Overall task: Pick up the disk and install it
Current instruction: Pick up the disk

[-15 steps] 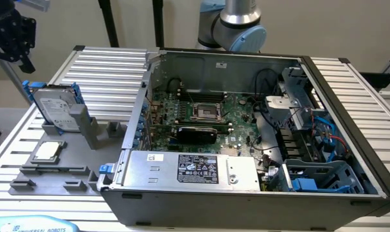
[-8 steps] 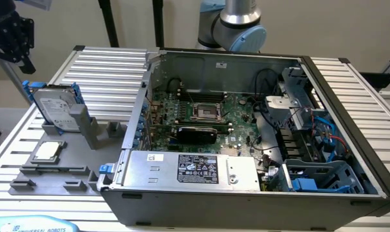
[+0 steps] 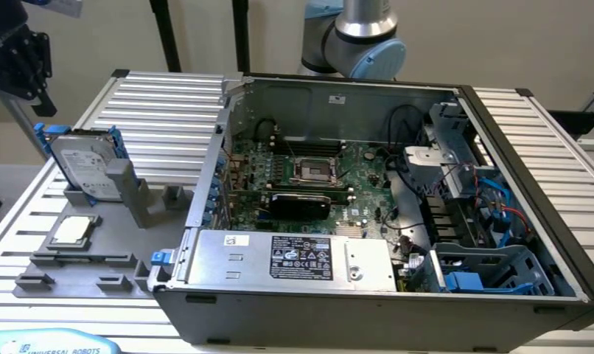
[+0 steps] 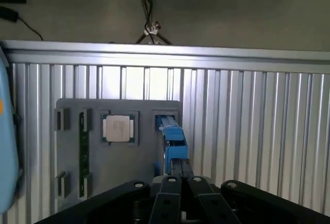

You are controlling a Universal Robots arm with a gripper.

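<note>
One thing matters here: the disk [image 3: 84,166] stands on edge in a corner slot of the grey fixture plate [image 4: 118,165], thin blue edge up, right under the gripper [image 4: 181,166], whose jaws are pinched together, empty.

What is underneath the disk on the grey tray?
A grey holder on the tray cradles the upright disk by its lower edge. That edge and the slot's inside are covered.
</note>
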